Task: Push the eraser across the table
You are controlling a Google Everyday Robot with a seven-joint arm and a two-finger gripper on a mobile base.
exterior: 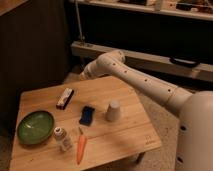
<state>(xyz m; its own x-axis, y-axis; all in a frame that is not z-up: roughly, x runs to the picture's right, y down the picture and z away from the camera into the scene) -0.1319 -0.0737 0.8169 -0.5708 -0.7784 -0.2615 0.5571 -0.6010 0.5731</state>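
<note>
The eraser, a small black block with a white strip on top, lies on the far left part of the light wooden table. My white arm reaches in from the right. My gripper is at the end of the arm, over the table's far edge, behind the eraser and a little to its right, apart from it. The gripper is light against a dark background.
A rounded blue block and an upturned white cup sit mid-table. A green bowl, a small bottle and a carrot are at the front left. A dark wall and a shelf stand behind the table.
</note>
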